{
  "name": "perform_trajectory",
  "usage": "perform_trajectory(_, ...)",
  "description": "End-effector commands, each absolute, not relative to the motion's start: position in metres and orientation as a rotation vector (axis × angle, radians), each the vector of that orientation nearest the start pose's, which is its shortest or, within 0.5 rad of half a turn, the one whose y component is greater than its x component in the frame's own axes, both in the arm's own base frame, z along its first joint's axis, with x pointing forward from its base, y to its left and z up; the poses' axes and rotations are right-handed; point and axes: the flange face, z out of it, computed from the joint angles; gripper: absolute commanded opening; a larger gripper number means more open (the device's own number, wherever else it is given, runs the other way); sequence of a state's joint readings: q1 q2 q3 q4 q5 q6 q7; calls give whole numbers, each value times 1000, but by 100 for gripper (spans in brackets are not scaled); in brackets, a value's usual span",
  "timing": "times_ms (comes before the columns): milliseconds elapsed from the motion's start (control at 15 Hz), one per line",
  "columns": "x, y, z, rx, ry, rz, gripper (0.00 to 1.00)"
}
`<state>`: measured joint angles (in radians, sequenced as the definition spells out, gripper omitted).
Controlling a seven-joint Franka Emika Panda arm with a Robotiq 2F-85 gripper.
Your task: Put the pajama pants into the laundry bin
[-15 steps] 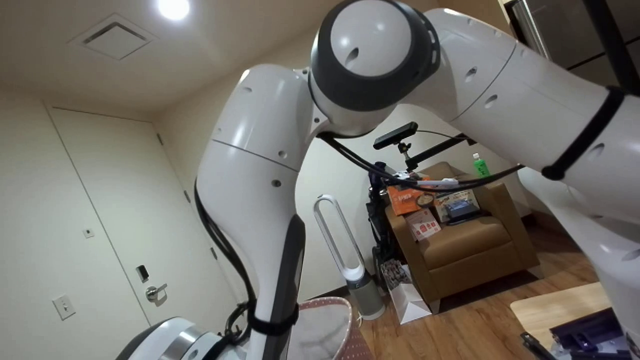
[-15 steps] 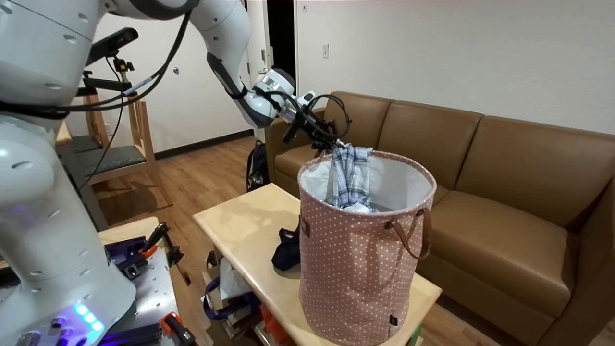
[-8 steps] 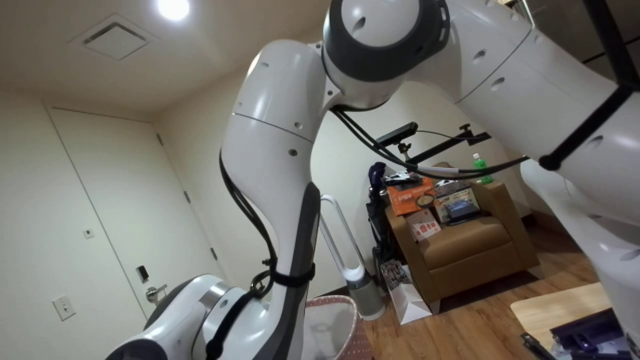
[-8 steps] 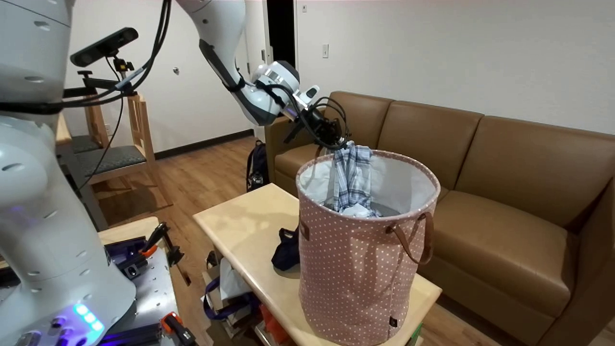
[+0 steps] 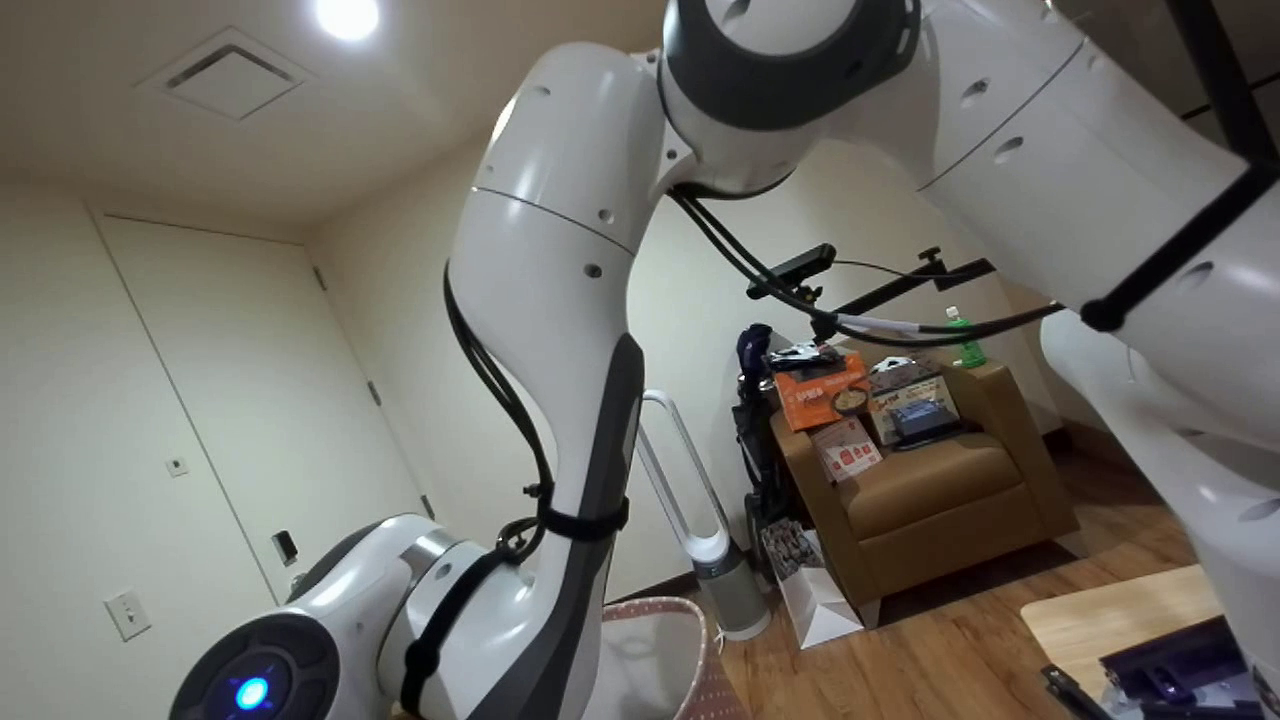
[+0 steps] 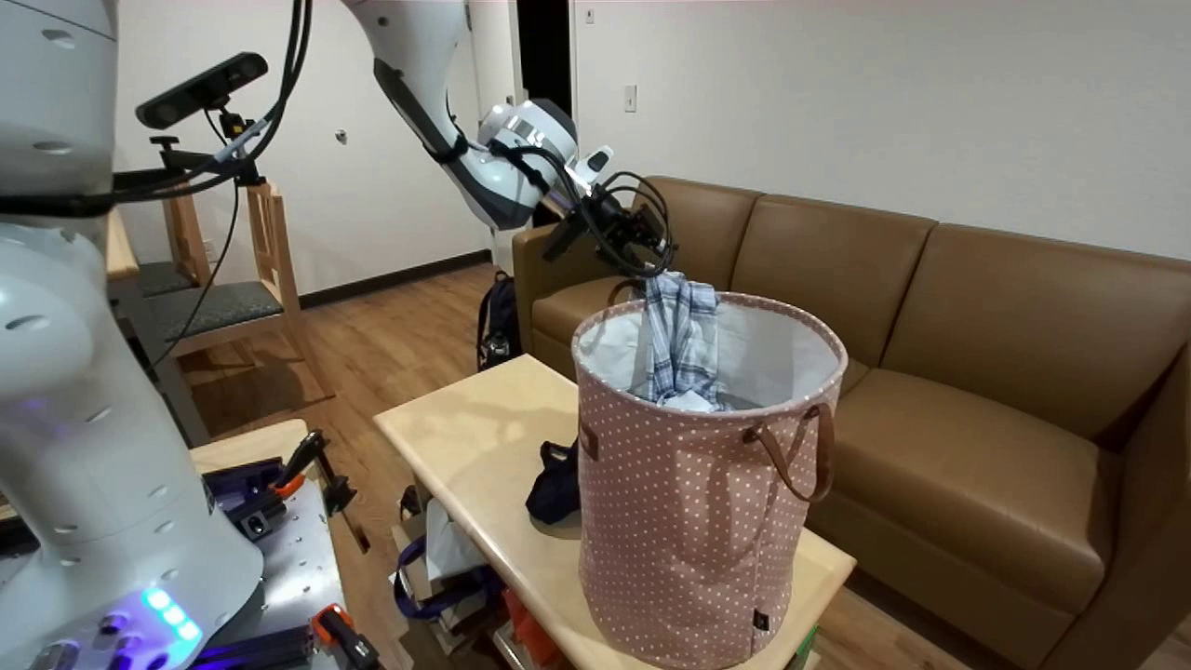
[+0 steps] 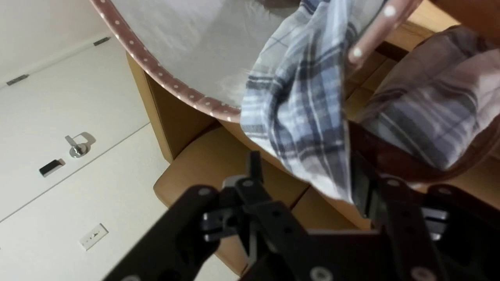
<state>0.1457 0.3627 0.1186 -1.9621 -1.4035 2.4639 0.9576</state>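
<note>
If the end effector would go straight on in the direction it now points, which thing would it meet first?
Probably the plaid pajama pants, draped over the rim of the laundry bin; whether the open end effector touches them now is unclear.

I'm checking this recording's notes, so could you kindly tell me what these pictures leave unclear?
Pajama pants: in an exterior view, the near wall of the laundry bin hides their lower end.
Gripper: in the wrist view, blur and overlap leave contact between one finger and the pants uncertain.
Navy item: in an exterior view, the bin covers part of it.
</note>
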Motion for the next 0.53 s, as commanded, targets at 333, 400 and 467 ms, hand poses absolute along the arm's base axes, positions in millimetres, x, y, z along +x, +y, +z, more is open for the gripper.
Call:
perform_trajectory(333,605,164,306,2289,510,716,55)
perform_trajectory(400,604,168,304,2298,544,709,51)
perform_trajectory(467,605,174,302,2299,579,713,53)
